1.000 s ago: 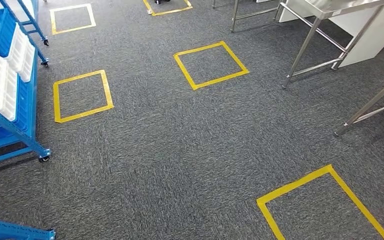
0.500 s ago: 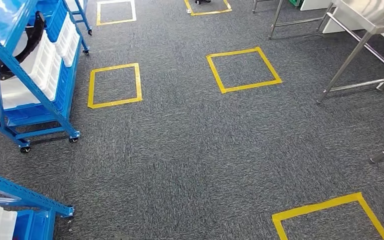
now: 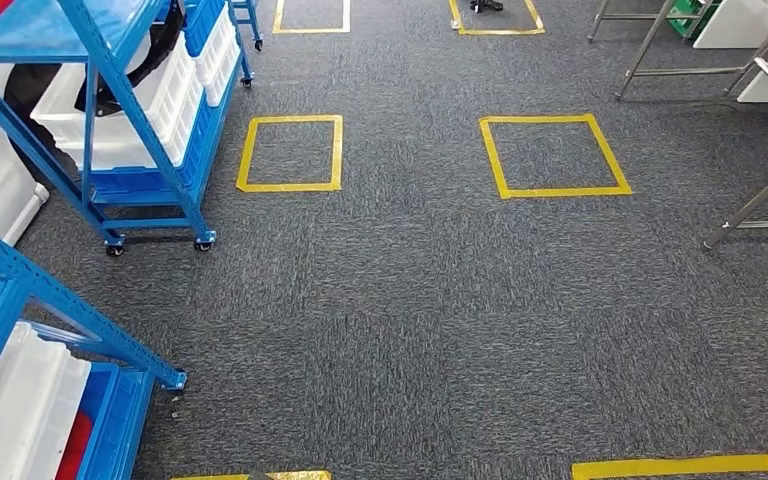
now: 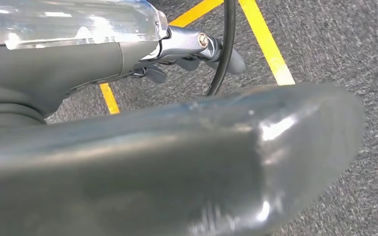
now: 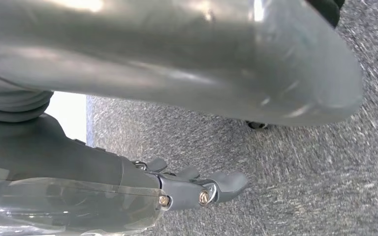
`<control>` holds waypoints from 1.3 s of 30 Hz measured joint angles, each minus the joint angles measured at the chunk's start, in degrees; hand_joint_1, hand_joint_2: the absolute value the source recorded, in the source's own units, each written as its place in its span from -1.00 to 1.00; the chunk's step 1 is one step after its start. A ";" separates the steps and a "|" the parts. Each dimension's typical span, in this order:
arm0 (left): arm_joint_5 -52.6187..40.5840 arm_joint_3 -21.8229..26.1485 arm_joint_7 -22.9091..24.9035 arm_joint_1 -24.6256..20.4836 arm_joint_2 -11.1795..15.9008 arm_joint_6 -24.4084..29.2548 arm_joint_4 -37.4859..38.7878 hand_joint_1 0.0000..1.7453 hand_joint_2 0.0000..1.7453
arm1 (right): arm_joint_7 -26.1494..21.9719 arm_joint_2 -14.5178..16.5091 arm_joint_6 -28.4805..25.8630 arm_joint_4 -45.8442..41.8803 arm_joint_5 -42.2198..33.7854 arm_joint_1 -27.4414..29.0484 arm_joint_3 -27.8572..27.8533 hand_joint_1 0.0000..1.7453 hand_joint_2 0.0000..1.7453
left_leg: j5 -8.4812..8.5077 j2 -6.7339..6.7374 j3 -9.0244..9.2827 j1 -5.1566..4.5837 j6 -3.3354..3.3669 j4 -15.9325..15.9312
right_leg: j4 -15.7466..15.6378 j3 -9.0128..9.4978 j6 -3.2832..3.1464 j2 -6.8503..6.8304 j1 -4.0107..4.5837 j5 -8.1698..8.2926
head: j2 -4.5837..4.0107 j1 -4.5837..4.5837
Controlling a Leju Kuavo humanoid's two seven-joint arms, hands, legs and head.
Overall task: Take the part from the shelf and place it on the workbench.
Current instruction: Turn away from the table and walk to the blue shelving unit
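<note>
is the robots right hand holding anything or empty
Empty. In the right wrist view the right hand hangs over bare grey carpet, its fingers loosely extended with nothing between them.

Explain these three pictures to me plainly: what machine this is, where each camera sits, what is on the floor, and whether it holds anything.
This is a two-legged humanoid robot with two arms and many-fingered hands. The wide picture comes from a camera high on its body, looking forward and down at grey carpet marked with yellow tape squares. On the left stand blue wheeled shelves carrying white bins and a dark part; metal table legs stand at the right.

The other two pictures come from cameras at the wrists, looking past each hanging hand at the carpet. The left hand and right hand each show grey fingers with nothing between them, so nothing is held.
</note>
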 joint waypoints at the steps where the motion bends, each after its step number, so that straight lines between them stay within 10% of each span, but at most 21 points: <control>1: -0.04 0.01 -0.08 -0.01 -0.02 0.01 0.07 -1.00 -1.00 | -0.01 0.00 0.05 0.00 0.15 -0.05 0.04 -1.00 -1.00 | 0.21 -0.55 0.08 0.05 0.38 -0.24 | 0.83 -0.28 0.29 1.06 -0.18 -0.78 | 0.01 0.09; 5: -0.43 -0.01 -0.16 -0.27 -0.05 0.00 0.34 -1.00 -1.00 | 0.30 0.00 0.39 0.06 0.49 0.26 0.13 -1.00 -1.00 | 0.81 -2.96 -0.09 0.07 1.28 -0.55 | 13.54 -6.50 0.65 6.20 -0.41 -7.38 | 0.01 0.60; 7: -0.76 0.03 -0.13 -0.27 -0.04 0.00 0.51 -1.00 -1.00 | 0.55 -0.01 0.60 0.07 0.55 0.42 0.15 -1.00 -1.00 | 0.84 -4.57 -0.05 -0.15 1.32 -0.52 | 15.83 -8.10 0.38 6.62 -0.36 -6.62 | 0.01 0.60; 10: -0.95 0.02 -0.08 -0.34 -0.06 -0.03 0.67 -1.00 -1.00 | 0.66 -0.08 0.75 0.07 0.57 0.58 0.20 -1.00 -1.00 | 0.79 -7.01 0.25 -0.33 1.20 -0.44 | 5.64 -4.08 -0.60 9.54 -0.17 -0.03 | -0.01 0.59; 13: -1.18 -0.02 0.14 -0.44 -0.04 -0.18 0.76 -1.00 -1.00 | 0.65 -0.22 0.90 0.07 0.73 0.48 0.45 -1.00 -1.00 | 0.83 -8.87 -0.21 -0.19 0.39 -0.29 | 0.32 -2.08 -1.10 11.95 0.08 1.70 | 0.00 0.58; 15: -1.45 0.02 0.50 -0.33 0.00 -0.11 0.78 -1.00 -1.00 | 0.65 -0.20 1.01 0.07 0.87 0.26 0.64 -1.00 -1.00 | 0.88 -9.44 -0.57 0.01 -0.26 -0.23 | -0.20 -1.85 -1.41 10.47 0.05 1.93 | 0.01 0.61; 17: -1.74 0.08 0.90 -0.31 0.05 0.05 0.78 -1.00 -1.00 | 0.64 -0.17 1.08 0.08 1.06 0.34 0.70 -1.00 -1.00 | -0.80 -6.71 -1.74 -0.12 -0.66 2.20 | -0.99 -1.39 -2.01 8.81 -0.15 2.21 | 0.01 0.42; 19: -1.98 0.11 1.30 -0.41 0.12 0.15 0.78 -1.00 -1.00 | 0.66 -0.15 1.16 0.11 1.24 0.56 0.71 -1.00 -1.00 | -4.56 -3.40 -4.92 -0.08 -1.06 8.92 | -1.31 -1.14 -2.46 6.98 -0.08 2.19 | 0.00 0.12; 22: -2.08 0.16 1.72 -0.43 0.18 0.17 0.79 -1.00 -1.00 | 0.73 -0.15 1.39 0.16 1.39 0.62 0.71 -1.00 -1.00 | -6.63 -2.47 -8.38 0.32 -1.73 15.96 | -1.16 -1.13 -2.55 4.24 0.09 1.91 | 0.00 -0.01; 26: -2.10 0.24 1.92 -0.47 0.19 0.17 0.80 -1.00 -1.00 | 0.80 -0.16 1.70 0.28 1.44 0.50 0.77 -1.00 -1.00 | -0.34 0.55 -1.46 0.36 -1.54 2.78 | -0.57 -0.76 -1.81 1.61 0.20 1.11 | 0.01 -0.01; 29: -2.12 0.28 1.97 -0.50 0.17 0.15 0.80 -1.00 -1.00 | 0.81 -0.16 1.76 0.36 1.44 0.29 0.88 -1.00 -1.00 | 0.28 0.75 -0.27 -0.07 -0.53 0.00 | -0.37 -0.41 -0.91 0.40 0.43 0.73 | 0.01 0.17; 32: -2.18 0.34 1.98 -0.51 0.11 0.14 0.80 -1.00 -1.00 | 0.84 -0.15 1.82 0.43 1.48 0.07 0.98 -1.00 -1.00 | 0.90 -0.86 0.04 0.16 0.65 -0.67 | 1.24 -0.73 0.08 2.24 -0.06 -0.82 | 0.02 0.33; 36: -2.25 0.39 1.87 -0.68 0.09 -0.08 0.87 -1.00 -1.00 | 0.89 -0.15 1.93 0.49 1.56 0.31 0.99 -1.00 -1.00 | 1.35 -3.26 -0.23 0.17 1.33 -0.83 | 14.66 -7.19 0.62 6.51 -0.42 -7.38 | 0.01 0.71; 39: -2.26 0.44 1.83 -0.68 0.09 -0.20 1.05 -1.00 -1.00 | 0.91 -0.16 1.95 0.50 1.60 0.47 0.99 -1.00 -1.00 | 1.31 -5.67 -0.11 0.16 1.24 -0.60 | 12.42 -6.75 0.53 7.01 -0.50 -3.63 | 0.02 0.73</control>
